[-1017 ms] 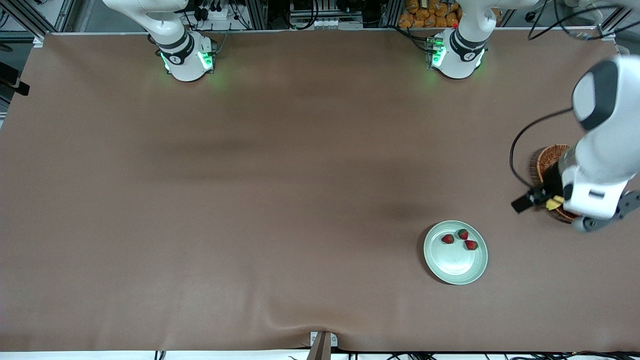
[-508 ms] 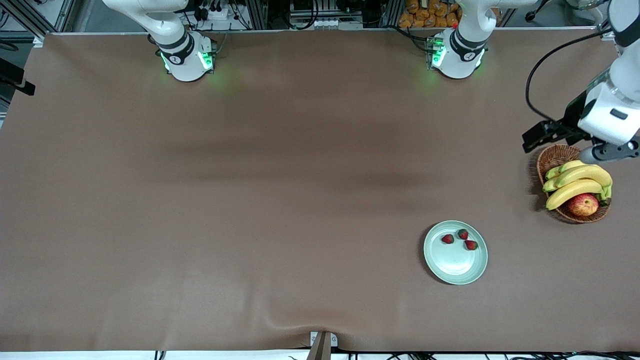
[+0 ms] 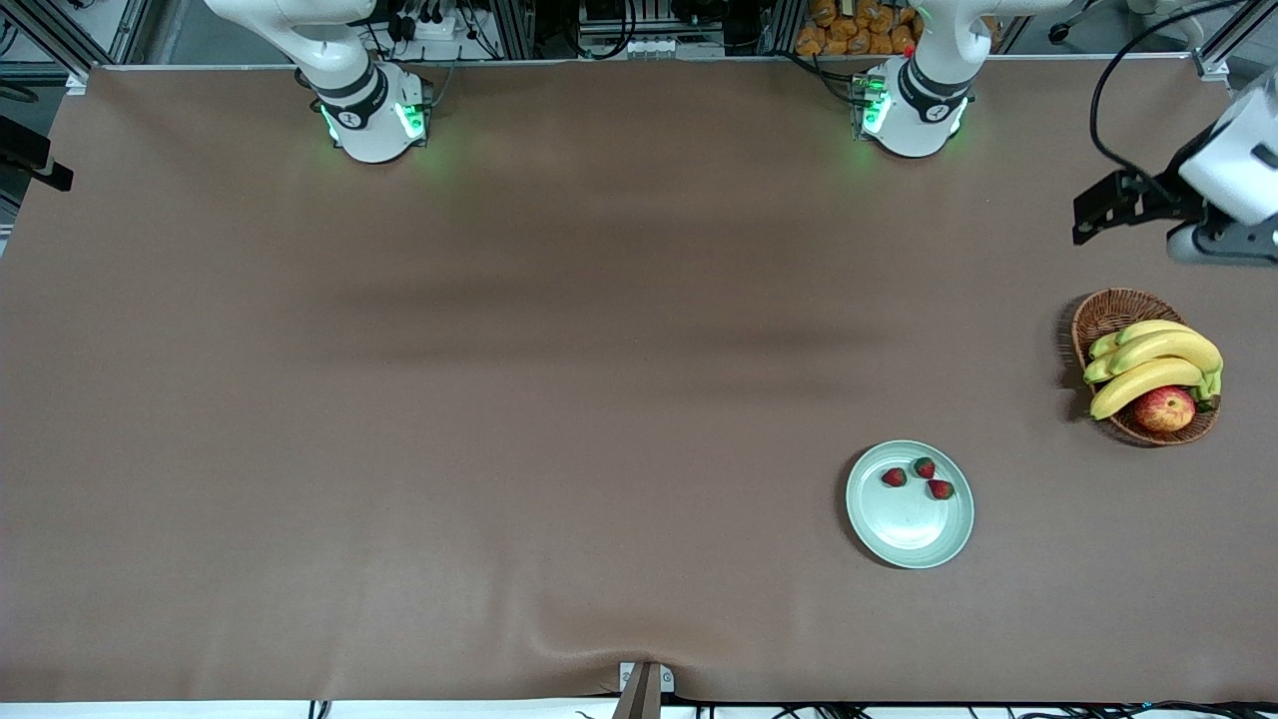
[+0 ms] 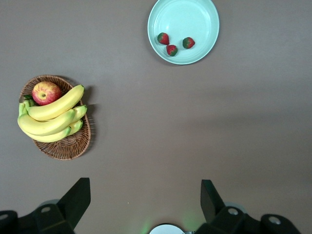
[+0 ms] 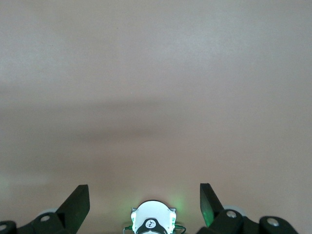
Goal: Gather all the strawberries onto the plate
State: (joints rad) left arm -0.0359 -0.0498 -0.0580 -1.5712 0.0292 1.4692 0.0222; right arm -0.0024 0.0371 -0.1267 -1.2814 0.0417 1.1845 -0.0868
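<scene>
Three small red strawberries with green caps (image 3: 919, 478) sit together in the round, shallow, pale mint-green plate (image 3: 910, 539), all on the half of it farther from the front camera; the rest of the dish is bare. The plate lies on the brown surface (image 3: 499, 399) toward the left arm's end.

My left tool (image 4: 146, 202) hangs high over bare surface, its two black fingers (image 4: 78, 197) spread as wide as they go, holding nothing and touching nothing. In its wrist view the plate and berries lie well apart from it.

A brown woven wicker basket (image 3: 1110, 312) stands near the plate, closer to the end of the surface and farther from the front camera. It holds a bunch of yellow bananas (image 3: 1148, 364) and a red-yellow apple (image 3: 1164, 408).

My right tool (image 5: 145, 201) waits above bare brown surface near its own base (image 5: 152, 223), fingers likewise spread full, empty.
</scene>
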